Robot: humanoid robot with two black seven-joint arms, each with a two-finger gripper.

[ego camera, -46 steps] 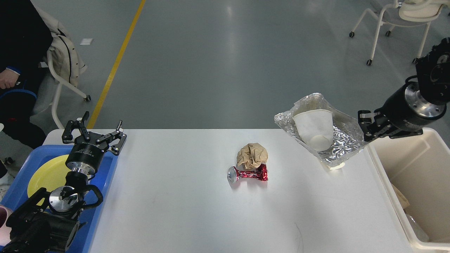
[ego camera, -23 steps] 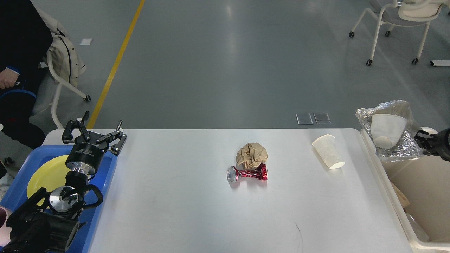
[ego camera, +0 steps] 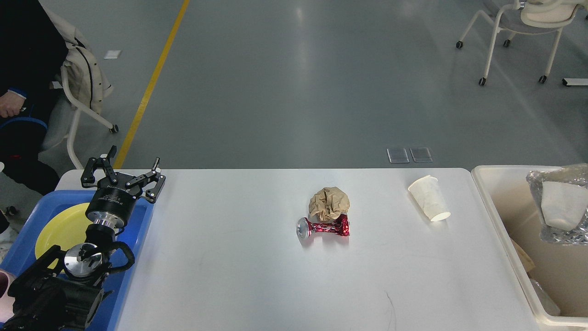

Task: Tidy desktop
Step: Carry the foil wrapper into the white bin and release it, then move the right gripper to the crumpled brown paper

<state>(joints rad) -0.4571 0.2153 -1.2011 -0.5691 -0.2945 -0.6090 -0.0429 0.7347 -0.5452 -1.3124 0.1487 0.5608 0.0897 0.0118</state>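
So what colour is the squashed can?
Shiny red with a silver end; the can shows in the head view.

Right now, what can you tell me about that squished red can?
The crushed red can lies on its side near the middle of the desktop. It looks like shiny metal, pinched in at the waist, with its silver round end facing left. A crumpled brown paper ball sits just behind it, touching it. No claw is near it.

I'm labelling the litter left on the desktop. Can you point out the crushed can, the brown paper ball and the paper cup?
Can (ego camera: 324,227): head view, on its red crumpled middle.
Paper ball (ego camera: 328,203): head view, centre of the wad.
Cup (ego camera: 429,198): head view, on its white side wall.
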